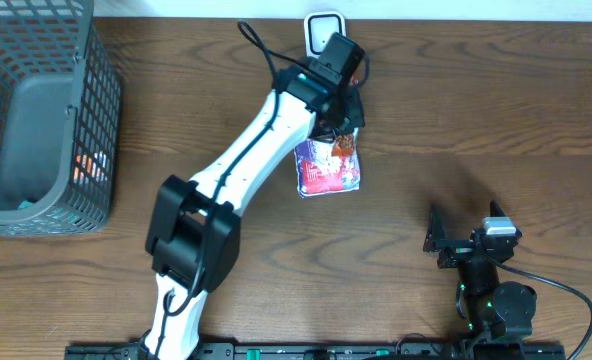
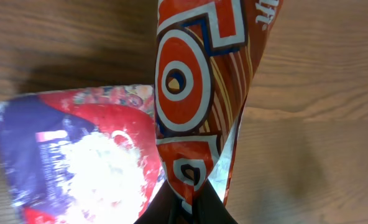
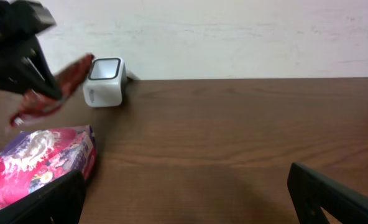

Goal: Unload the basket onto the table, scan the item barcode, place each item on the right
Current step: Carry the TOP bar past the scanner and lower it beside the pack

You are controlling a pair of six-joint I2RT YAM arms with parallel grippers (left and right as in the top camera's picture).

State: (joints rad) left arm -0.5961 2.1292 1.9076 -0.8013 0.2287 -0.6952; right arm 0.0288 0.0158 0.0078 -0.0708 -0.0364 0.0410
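Red-orange foil, crinkled and glossy: that is the packet [image 2: 196, 93] my left fingers [image 1: 340, 122] are clenched on, pinching it at one narrow end so that the rest stands free in front of me. I hold it by the edge on purpose, I think, so my grip covers as little of the printed face as possible and the code has a chance of facing outward. My arm is stretched far across the table [image 1: 476, 120] to bring the packet just beside the small white scanner [image 1: 323, 28] at the back edge, whose dark window tilts up and forward; seen from the right wrist, the packet hangs in the air near that window, at a slant, not touching it. I cannot find a barcode in any view, so whether the right side is turned to the window I cannot tell; a twist of my wrist may be needed. Below my hold lies a purple bag [image 1: 326, 170], flat on the table, close under the packet. My right fingers [image 1: 438, 242] are spread wide and hold nothing, parked at the near right, well apart from the work. The grey basket [image 1: 76, 120] sits at the far left.
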